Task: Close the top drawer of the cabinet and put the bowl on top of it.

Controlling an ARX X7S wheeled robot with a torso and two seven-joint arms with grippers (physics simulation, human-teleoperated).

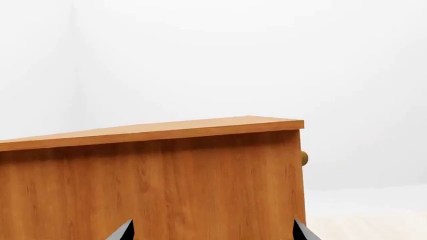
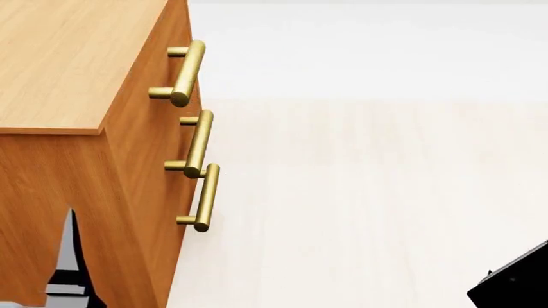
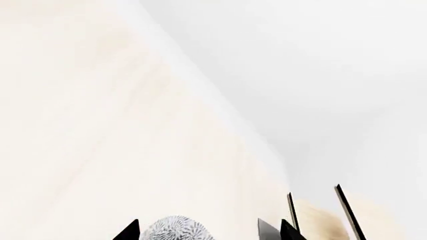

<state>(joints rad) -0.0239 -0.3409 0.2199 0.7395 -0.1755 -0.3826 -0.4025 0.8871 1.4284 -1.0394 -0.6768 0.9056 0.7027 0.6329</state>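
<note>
Left gripper [image 1: 213, 235] hung spread beside the cabinet [image 1: 167, 185] (no writing showed). Right gripper [image 3: 200, 234] framed the bowl [image 3: 175, 229]; grip unclear. Top drawer [image 2: 176, 45] sat flush among 3 handles.

Pale wood-grain floor [image 2: 368, 192], orange-brown cabinet [image 2: 128, 192] standing on it, 3 brass handles [image 2: 199, 141] facing right

Your left gripper [image 1: 213, 231] shows only two black, pointed fingertips [image 1: 123, 231]. Your right gripper [image 3: 198, 231] has the same dark wedge tips, and a black angular body part [image 2: 514, 282] sits at five o'clock in the head view.
</note>
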